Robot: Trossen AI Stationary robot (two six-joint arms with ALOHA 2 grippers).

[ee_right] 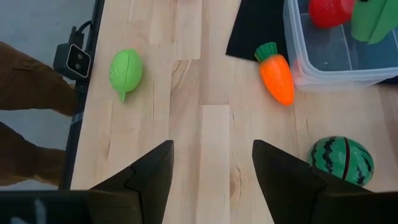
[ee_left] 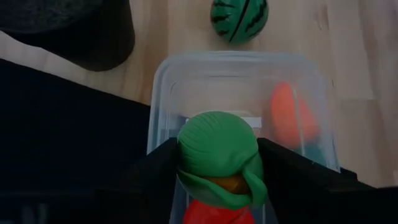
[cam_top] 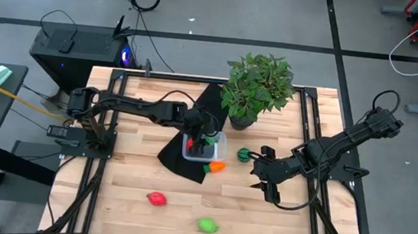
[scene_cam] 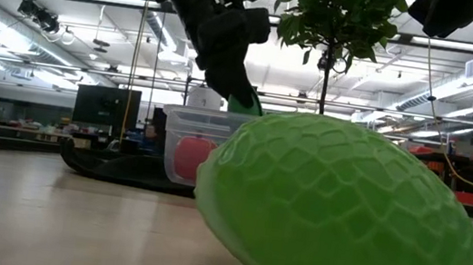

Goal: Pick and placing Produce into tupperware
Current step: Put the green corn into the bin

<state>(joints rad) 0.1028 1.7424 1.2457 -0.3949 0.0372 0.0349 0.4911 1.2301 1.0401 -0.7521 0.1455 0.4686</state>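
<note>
Two arms worked over the table. The left gripper [cam_top: 207,141] hung above the tupperware [cam_top: 217,156], its fingers [ee_left: 155,168] clamped on a green leafy piece [ee_left: 219,158] just over the box's rim. A red fruit [ee_right: 328,11] lay inside the box, which sat on the edge of a black cloth [cam_top: 190,157] near the potted plant [cam_top: 256,87]. The orange carrot [cam_top: 216,165] lay touching the box's outer wall, and the striped green ball [cam_top: 244,155] rested just beside it. The right gripper [cam_top: 261,170] hovered near that ball, fingers [ee_right: 149,171] spread apart and empty. A red fruit [cam_top: 156,199] and a bright green one [cam_top: 207,225] lay well apart, toward the table's front edge
</note>
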